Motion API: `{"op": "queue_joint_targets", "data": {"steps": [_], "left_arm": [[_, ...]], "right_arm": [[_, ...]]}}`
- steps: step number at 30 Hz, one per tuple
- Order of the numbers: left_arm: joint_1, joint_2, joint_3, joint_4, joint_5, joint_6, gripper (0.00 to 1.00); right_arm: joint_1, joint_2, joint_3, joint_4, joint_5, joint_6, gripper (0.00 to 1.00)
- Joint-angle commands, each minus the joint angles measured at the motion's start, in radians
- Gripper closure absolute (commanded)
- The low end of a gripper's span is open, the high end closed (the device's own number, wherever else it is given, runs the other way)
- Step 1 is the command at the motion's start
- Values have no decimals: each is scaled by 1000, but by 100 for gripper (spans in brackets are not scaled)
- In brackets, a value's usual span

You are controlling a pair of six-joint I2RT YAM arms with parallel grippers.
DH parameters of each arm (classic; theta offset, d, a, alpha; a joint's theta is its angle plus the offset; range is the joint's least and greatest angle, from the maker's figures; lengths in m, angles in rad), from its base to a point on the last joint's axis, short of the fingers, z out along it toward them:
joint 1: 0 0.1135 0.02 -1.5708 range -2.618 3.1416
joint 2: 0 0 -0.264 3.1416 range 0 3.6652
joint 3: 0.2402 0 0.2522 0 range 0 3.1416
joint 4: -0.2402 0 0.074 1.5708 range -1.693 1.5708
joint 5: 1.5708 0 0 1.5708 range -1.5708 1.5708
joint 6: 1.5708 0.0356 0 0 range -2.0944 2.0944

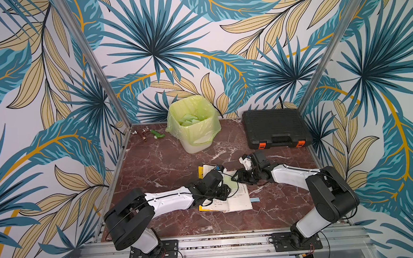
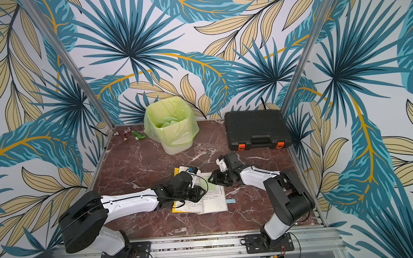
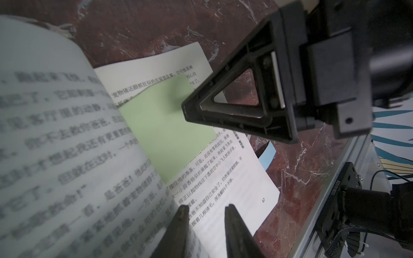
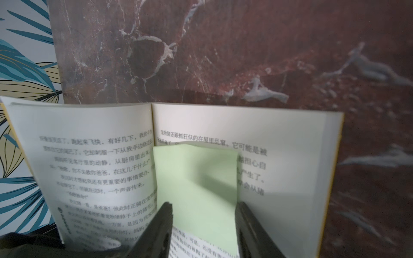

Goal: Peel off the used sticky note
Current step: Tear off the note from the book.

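My right hand stands part open, jaws straddling the pale green square paper sticky note stuck beside the gutter of the open white-paged book. My left hand, narrowly parted, grips nothing, low over its pages.

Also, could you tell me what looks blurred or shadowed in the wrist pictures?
Left wrist view: the book is blurred on its near page, the note and nearby print sharp, a soft shadow at the note's edge. Right wrist view: a shadow crosses the note, and the table is partly smeared.
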Motion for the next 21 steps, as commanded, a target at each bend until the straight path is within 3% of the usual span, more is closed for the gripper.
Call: {"op": "queue_joint_targets", "data": {"steps": [1, 7, 13, 18, 21], "left_arm": [[12, -12, -26, -31, -20, 14, 69], [16, -8, -28, -27, -16, 13, 69], [18, -7, -30, -28, -15, 16, 69], [19, -5, -35, -25, -13, 13, 69], [20, -8, -34, -30, -18, 14, 69]], "right_arm": [[-1, 21, -29, 116, -79, 38, 59], [0, 22, -66, 244, -149, 105, 67], [-2, 18, -72, 219, -99, 92, 64], [-4, 88, -60, 298, -167, 118, 57], [-4, 113, -59, 327, -179, 131, 59]]}}
